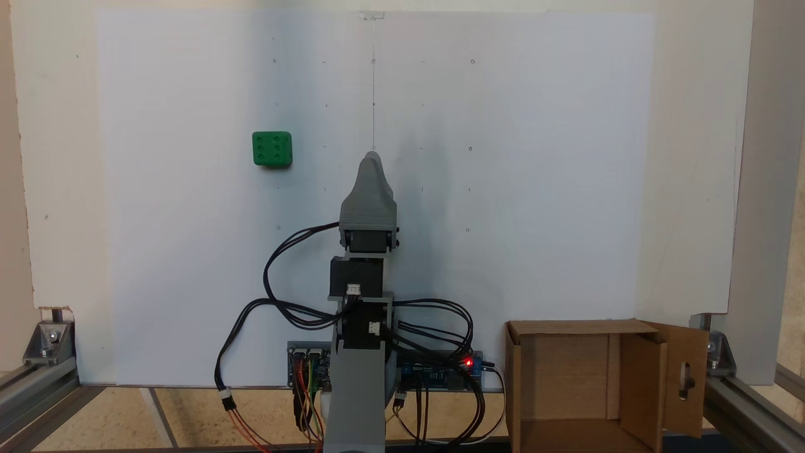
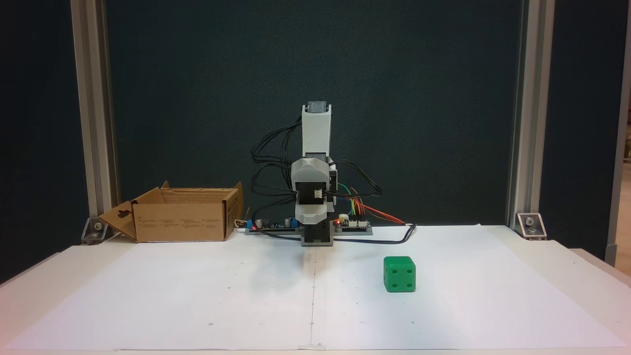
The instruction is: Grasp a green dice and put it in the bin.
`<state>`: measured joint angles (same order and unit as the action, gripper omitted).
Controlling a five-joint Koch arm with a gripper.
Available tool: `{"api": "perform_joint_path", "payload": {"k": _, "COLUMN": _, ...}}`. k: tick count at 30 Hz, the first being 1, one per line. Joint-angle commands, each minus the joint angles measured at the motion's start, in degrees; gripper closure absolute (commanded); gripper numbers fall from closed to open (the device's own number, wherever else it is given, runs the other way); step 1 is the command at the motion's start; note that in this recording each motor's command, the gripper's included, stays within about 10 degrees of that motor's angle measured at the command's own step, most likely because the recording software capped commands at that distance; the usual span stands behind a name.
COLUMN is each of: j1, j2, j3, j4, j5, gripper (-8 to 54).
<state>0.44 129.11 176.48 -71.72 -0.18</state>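
The green dice (image 1: 272, 149) lies on the white sheet, up and to the left of the arm in a fixed view. From the front it is a bright green cube (image 2: 399, 274), right of and nearer than the arm. The arm is folded over its base. My gripper (image 1: 372, 157) is part open with a gap between its jaws, holds nothing, and is well apart from the dice. From the front its tip (image 2: 311, 219) hangs low over the base. The bin (image 1: 588, 384) is an open cardboard box at the lower right, and its front (image 2: 180, 222) stands left of the arm's base.
Black cables and circuit boards (image 1: 440, 368) sit around the arm's base. Aluminium frame posts (image 2: 522, 113) stand at the table's back corners, with brackets (image 1: 49, 340) at their feet. White paper (image 2: 197, 296) covers the table.
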Motion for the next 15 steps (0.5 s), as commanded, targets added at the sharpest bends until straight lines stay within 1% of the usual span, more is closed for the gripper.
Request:
{"api": "perform_joint_path", "payload": {"k": 1, "j1": -0.8, "j2": 6.5, "j3": 0.7, "j4": 2.6, "j5": -2.5, "gripper": 2.4}}
{"api": "perform_joint_path", "payload": {"k": 15, "j1": -0.4, "j2": 6.6, "j3": -23.5, "j4": 56.1, "j5": -2.4, "gripper": 2.5}}
